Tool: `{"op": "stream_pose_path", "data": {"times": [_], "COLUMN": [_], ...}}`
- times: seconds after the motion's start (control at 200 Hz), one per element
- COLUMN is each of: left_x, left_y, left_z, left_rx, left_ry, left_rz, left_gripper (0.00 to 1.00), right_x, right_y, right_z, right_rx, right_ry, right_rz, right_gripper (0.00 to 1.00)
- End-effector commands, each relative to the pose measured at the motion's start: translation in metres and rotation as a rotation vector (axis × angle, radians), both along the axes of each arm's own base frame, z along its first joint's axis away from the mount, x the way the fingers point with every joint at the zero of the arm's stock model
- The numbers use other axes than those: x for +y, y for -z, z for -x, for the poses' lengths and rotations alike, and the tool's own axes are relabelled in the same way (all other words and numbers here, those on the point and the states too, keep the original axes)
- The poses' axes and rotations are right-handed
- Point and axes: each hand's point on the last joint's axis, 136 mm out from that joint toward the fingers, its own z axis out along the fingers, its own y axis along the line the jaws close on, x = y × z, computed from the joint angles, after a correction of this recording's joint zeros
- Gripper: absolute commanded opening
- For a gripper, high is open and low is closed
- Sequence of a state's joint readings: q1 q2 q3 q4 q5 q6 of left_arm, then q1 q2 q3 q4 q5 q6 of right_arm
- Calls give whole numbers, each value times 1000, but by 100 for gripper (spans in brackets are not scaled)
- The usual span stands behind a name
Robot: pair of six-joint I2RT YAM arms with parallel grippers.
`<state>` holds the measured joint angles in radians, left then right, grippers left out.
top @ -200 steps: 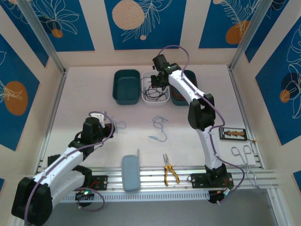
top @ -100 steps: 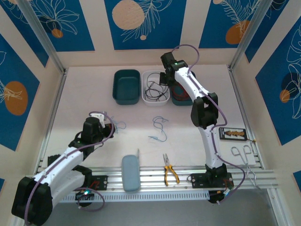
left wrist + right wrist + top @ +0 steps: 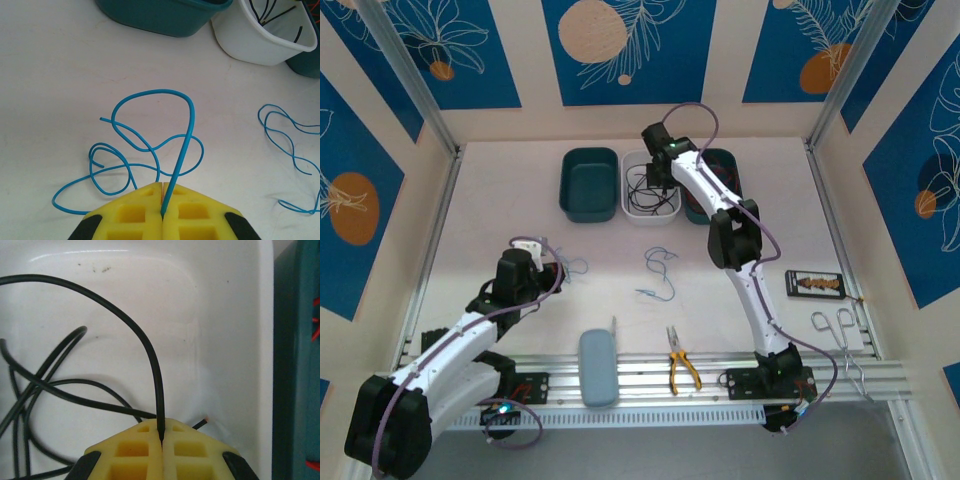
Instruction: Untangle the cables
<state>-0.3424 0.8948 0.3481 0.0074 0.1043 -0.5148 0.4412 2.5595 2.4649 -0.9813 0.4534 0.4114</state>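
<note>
Top view: the right arm stretched into the white tray (image 3: 650, 217); the left sat by a blue cable (image 3: 576, 266) on the tabletop (image 3: 500, 200).

Left wrist: the left jaws were clenched on that blue cable (image 3: 177, 150).

Right wrist: the right jaws gripped a black cable (image 3: 150, 360) among crossing strands. Separating looked underway, and a release came next.

The right gripper (image 3: 161, 442) fills the bottom centre, its yellow pads pressed together on a black cable (image 3: 145, 347) that arches up and left; more black cables (image 3: 45, 382) cross at the left, inside a white tray (image 3: 225, 330); a teal tray (image 3: 295, 355) borders the right edge
</note>
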Motion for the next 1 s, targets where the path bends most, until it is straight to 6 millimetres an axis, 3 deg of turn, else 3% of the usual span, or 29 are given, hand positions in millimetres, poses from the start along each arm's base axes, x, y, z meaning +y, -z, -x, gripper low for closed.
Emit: {"op": "stream_pose_path", "data": {"times": [0.0,0.155,0.285,0.485,0.71,0.87,0.995], "left_x": [0,0,-1,-5,-8,-9,-11], "left_y": [0,-2,-4,-4,-8,-14,-25], "left_z": [0,-2,-4,-7,-9,-9,-9], "left_rx": [2,-3,-5,-4,-7,-15,-29], "left_ry": [13,12,14,24,35,35,37], "left_rz": [-7,-9,-5,3,14,26,46], "left_gripper": [4,6,6,6,6,6,5], "right_x": [-4,0,0,3,6,11,26], "right_y": [-6,-29,-54,-87,-110,-134,-150], "right_z": [-6,-8,-6,3,22,48,79], "right_rx": [-31,-65,-98,-128,-120,-123,-123], "right_ry": [-11,-47,-63,-72,-75,-99,-162], "right_rz": [57,49,34,-20,-81,-126,-222], "right_gripper": [1,24,36,39,42,47,50]}}
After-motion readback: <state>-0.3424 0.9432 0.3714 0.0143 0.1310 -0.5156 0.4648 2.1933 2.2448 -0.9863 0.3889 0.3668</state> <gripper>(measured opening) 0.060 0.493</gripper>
